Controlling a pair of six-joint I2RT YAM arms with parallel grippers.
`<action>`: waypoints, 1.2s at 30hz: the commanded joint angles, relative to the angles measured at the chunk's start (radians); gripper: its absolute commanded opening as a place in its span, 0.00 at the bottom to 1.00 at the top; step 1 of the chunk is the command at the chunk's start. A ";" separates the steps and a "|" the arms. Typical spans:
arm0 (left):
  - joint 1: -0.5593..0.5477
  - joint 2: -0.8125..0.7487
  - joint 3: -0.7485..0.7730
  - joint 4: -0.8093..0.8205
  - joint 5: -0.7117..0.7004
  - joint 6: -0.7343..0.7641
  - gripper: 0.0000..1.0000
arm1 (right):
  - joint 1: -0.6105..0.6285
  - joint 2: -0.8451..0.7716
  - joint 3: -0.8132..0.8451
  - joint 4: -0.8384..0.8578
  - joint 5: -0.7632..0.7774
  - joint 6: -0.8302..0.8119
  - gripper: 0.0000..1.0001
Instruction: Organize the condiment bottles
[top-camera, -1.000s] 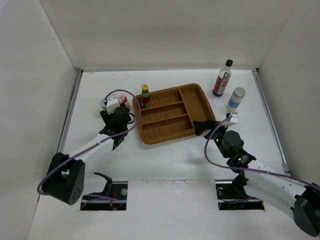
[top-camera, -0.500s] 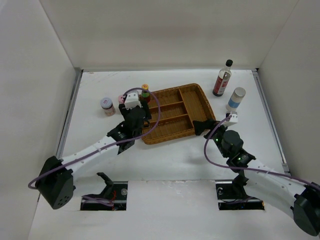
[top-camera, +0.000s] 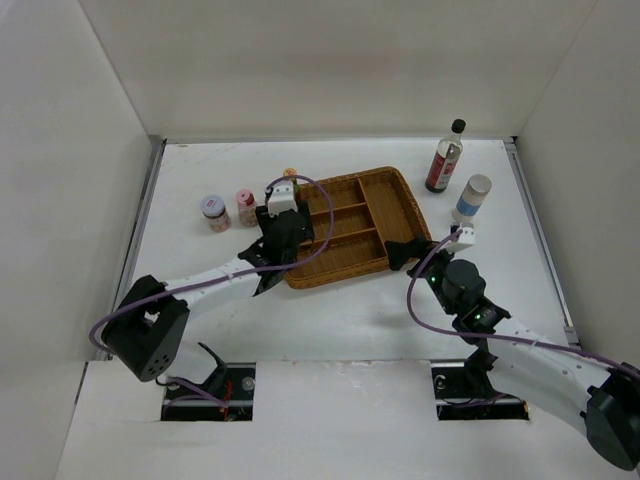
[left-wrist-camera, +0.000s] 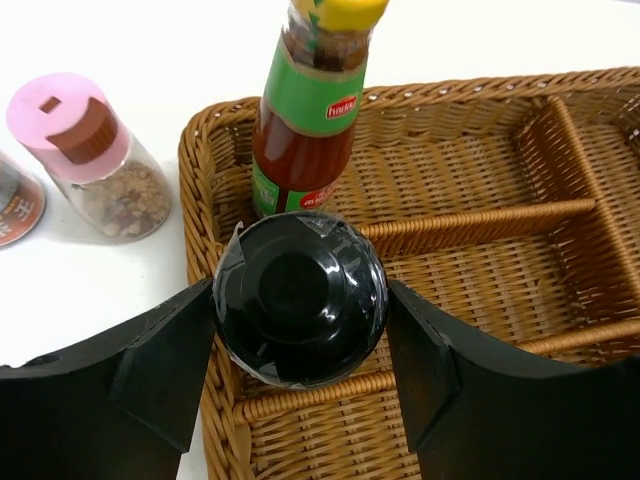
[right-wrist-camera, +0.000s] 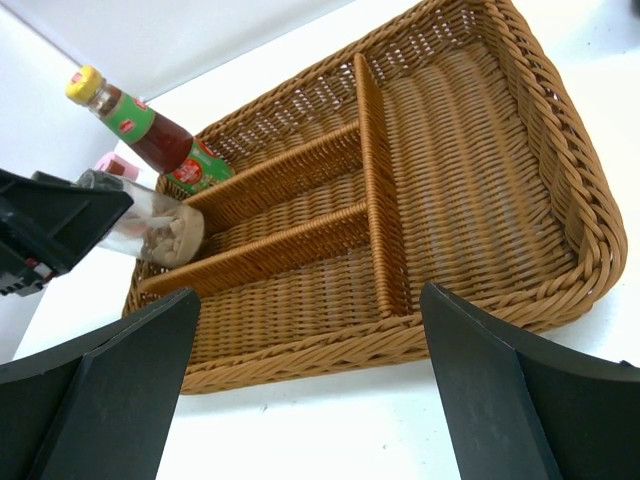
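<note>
Black-lidded jar (right-wrist-camera: 150, 232) pinched btwn left gripper (left-wrist-camera: 300, 300) fingers, hanging over the middle slot of the tray (right-wrist-camera: 560, 190), left end. Judgement: lower straight, keep upright, seat on the weave, then let go — don't drop. Tight spots: yellow-cap bottle (left-wrist-camera: 305, 110) just behind in far slot, dividers either side, left rim close. Rest of tray bare — room to the right. Right gripper (top-camera: 403, 252) spread wide, empty, at near-right rim; tall bottle (top-camera: 445, 155) and shaker (top-camera: 472, 198) stand beyond it.

Yellow-capped bottle (left-wrist-camera: 305, 110) and held jar (left-wrist-camera: 300, 298) crowd tray's (left-wrist-camera: 470, 88) left end; right compartment (right-wrist-camera: 460, 170) free.
</note>
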 joint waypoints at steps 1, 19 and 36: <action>0.003 0.022 -0.014 0.104 0.023 -0.004 0.41 | 0.002 0.001 0.043 0.064 -0.016 0.007 0.99; 0.042 -0.226 -0.045 -0.017 0.006 0.001 0.91 | -0.009 0.000 0.036 0.067 -0.018 0.009 0.99; 0.361 0.077 0.148 -0.013 0.102 -0.005 0.81 | -0.003 0.009 0.045 0.066 -0.022 0.009 1.00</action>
